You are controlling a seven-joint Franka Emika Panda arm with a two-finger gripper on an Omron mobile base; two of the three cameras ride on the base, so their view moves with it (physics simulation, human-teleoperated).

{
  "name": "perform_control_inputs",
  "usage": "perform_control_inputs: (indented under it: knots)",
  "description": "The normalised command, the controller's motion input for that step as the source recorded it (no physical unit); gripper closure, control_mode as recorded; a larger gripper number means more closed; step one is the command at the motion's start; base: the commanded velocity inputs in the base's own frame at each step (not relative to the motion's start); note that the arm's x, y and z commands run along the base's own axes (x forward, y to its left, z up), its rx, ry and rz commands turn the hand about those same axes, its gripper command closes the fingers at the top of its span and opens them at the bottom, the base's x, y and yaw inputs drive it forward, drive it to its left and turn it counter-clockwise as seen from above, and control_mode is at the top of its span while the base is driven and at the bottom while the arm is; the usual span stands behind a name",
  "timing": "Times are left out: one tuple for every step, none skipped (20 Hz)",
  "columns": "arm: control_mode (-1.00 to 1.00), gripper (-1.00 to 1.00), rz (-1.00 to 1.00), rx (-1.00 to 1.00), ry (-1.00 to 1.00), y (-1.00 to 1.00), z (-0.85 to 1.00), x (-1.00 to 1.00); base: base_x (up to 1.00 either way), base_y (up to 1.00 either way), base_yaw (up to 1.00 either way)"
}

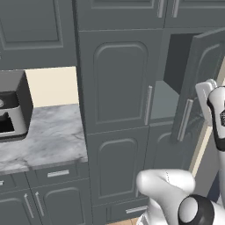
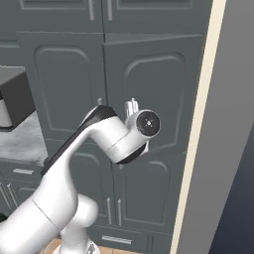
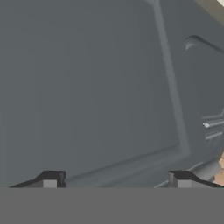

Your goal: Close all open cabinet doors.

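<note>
Slate-grey cabinetry fills the wall, with a marble bench (image 1: 48, 132) at left carrying a dark coffee machine (image 1: 13, 110). One tall arch-panelled open door (image 1: 200, 83) stands ajar at upper right, its silver bar handle (image 1: 185, 120) just beside the arm's wrist; the neighbouring closed door (image 1: 121, 79) sits flush. Pincer (image 3: 116, 179) close against a door panel, fingertips (image 3: 51, 178) spread apart, grasping nothing.

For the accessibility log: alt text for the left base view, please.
A tall dark grey cabinet door stands ajar at the right, showing the dark interior, with the robot's white arm just in front of it. The neighbouring door is shut. At left, a marble counter holds a black appliance.
</note>
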Motion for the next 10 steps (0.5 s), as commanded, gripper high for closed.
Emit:
perform_control_inputs:
  knots:
    - [-1.0,-1.0,0.0,0.0,0.0,0.56,-0.21,0.69,0.0,0.0,0.0]
    - [-1.0,-1.0,0.0,0.0,0.0,0.59,-0.23,0.74,0.0,0.0,0.0]
    - [-1.0,-1.0,0.0,0.0,0.0,0.59,-0.24,0.75,0.0,0.0,0.0]
    - [-1.0,-1.0,0.0,0.0,0.0,0.57,-0.24,0.76,0.0,0.0,0.0]
    - [-1.0,-1.0,0.0,0.0,0.0,0.53,-0.24,0.75,0.0,0.0,0.0]
    - [-1.0,-1.0,0.0,0.0,-0.02,0.51,-0.23,0.75,0.0,0.0,0.0]
    - [-1.0,-1.0,0.0,0.0,-0.01,0.48,-0.25,0.75,0.0,0.0,0.0]
    - [-1.0,-1.0,0.0,0.0,-0.04,0.42,-0.23,0.74,0.0,0.0,0.0]
    - [-1.0,-1.0,0.0,0.0,-0.05,0.36,-0.25,0.72,0.0,0.0,0.0]
    - [-1.0,-1.0,0.0,0.01,-0.05,0.29,-0.22,0.72,0.0,0.0,0.0]
